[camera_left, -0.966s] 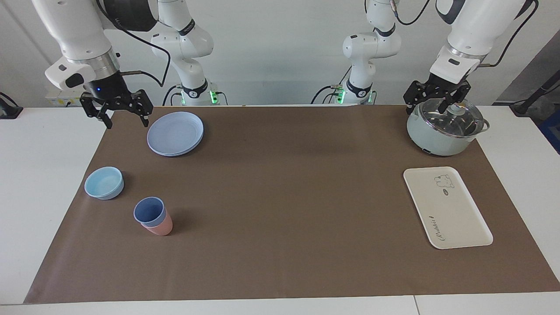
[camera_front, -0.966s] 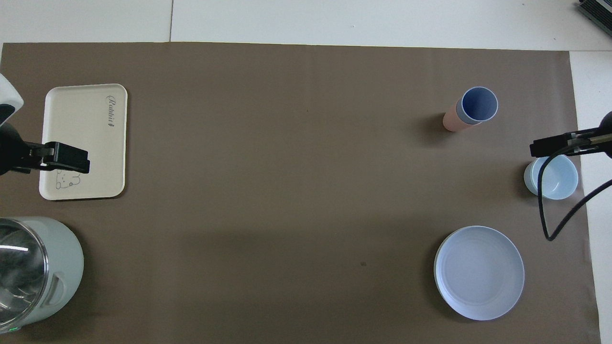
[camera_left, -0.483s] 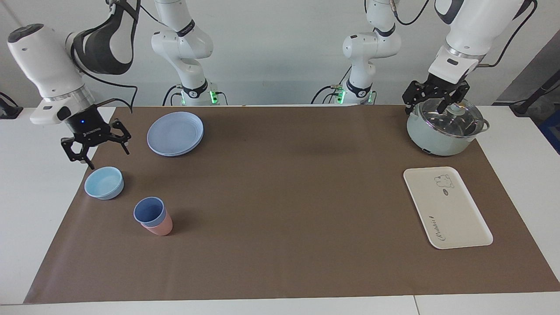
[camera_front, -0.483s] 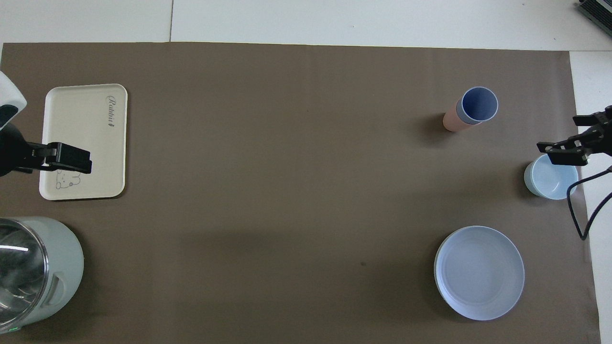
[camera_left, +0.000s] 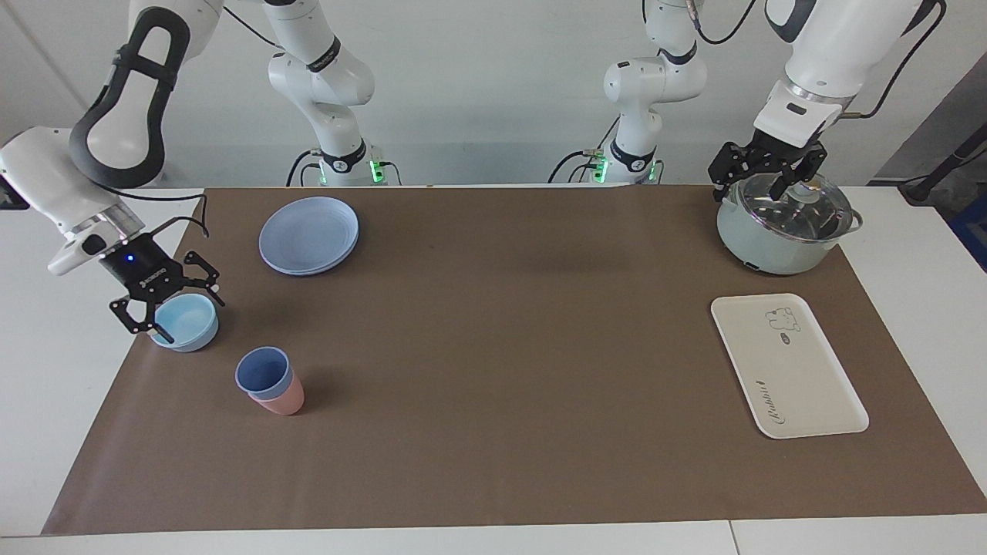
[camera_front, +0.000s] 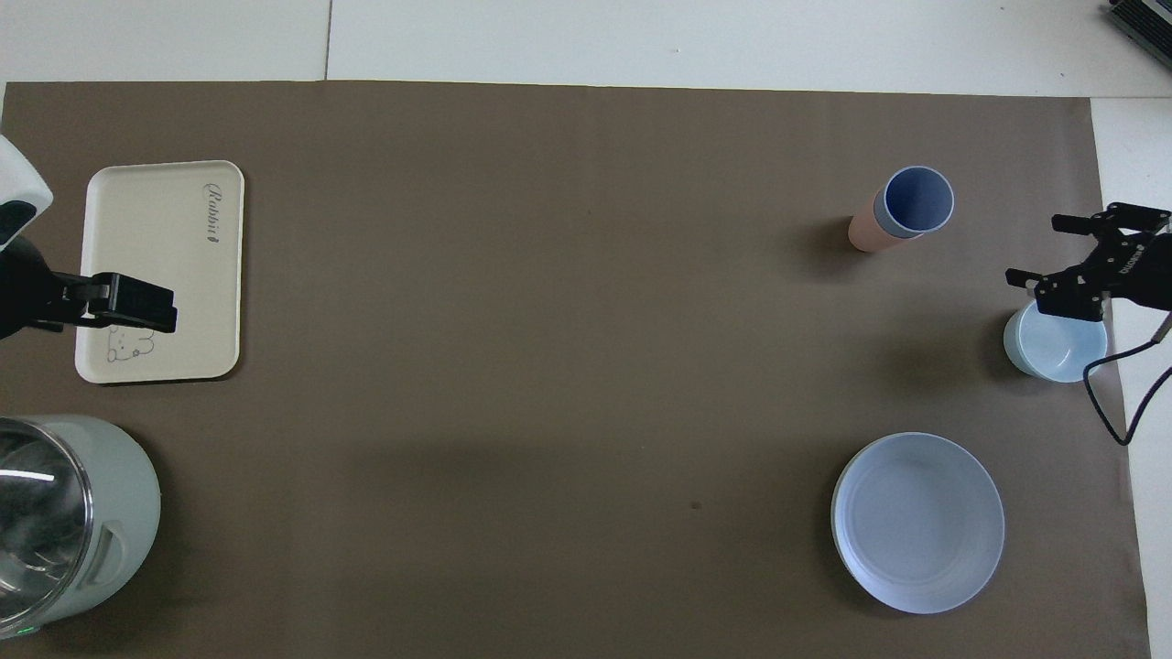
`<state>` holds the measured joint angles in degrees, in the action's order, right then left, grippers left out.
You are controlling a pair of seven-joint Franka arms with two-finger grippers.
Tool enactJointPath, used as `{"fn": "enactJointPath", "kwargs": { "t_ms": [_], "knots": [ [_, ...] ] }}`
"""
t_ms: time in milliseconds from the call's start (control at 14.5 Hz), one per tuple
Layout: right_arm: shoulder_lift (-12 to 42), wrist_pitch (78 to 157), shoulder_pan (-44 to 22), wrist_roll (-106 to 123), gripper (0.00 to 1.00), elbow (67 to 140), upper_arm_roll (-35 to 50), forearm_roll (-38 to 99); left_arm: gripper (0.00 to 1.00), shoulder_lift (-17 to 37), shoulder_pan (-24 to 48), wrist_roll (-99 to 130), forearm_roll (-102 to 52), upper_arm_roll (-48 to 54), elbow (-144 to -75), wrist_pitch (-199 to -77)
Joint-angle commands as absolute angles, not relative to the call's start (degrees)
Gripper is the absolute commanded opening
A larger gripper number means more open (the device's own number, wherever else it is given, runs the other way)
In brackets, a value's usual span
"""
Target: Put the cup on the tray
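Observation:
The periwinkle-blue cup (camera_left: 262,371) stands nested inside a pink cup (camera_left: 284,401) toward the right arm's end of the mat; it also shows in the overhead view (camera_front: 914,201). The cream tray (camera_left: 786,366) with the bear drawing lies toward the left arm's end, and the overhead view shows it too (camera_front: 160,247). My right gripper (camera_left: 176,312) is open and low over the light-blue bowl (camera_left: 189,330), apart from the cup. My left gripper (camera_left: 765,183) is open, raised over the tray, and the left arm waits.
A round blue plate (camera_left: 308,233) lies nearer to the robots than the bowl and cups. A pale green pot (camera_left: 779,239) with a glass lid stands nearer to the robots than the tray. The brown mat (camera_left: 501,347) covers the table.
My right gripper has come down and away from the robots, to just over the light-blue bowl. The left arm, cup and tray have not moved.

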<state>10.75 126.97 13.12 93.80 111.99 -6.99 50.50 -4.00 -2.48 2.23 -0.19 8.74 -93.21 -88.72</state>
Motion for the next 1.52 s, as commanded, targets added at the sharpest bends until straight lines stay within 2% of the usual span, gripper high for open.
{"fn": "enactJointPath", "kwargs": {
  "t_ms": [0, 483, 1034, 1448],
  "knots": [
    [13.4, 128.1, 12.5, 99.0, 1.0, 110.9, -6.4, 58.1, 1.0, -4.9, -2.7, 2.1, 0.8, 8.6, -94.0, -88.8],
    [22.6, 126.5, 12.2, 112.0, 1.0, 108.0, -5.7, 74.6, 1.0, -4.9, -3.1, 2.1, 0.8, 8.6, -94.0, -88.8],
    [26.4, 127.4, 9.2, 120.2, 1.0, 107.9, -4.7, 85.3, 1.0, -4.9, -3.0, 2.1, 0.8, 8.6, -94.0, -88.8],
    [26.5, 128.7, 6.7, 120.5, 1.0, 108.1, -4.7, 89.1, 1.0, -4.9, -3.0, 2.1, 0.8, 8.6, -94.0, -88.8]
  ]
}}
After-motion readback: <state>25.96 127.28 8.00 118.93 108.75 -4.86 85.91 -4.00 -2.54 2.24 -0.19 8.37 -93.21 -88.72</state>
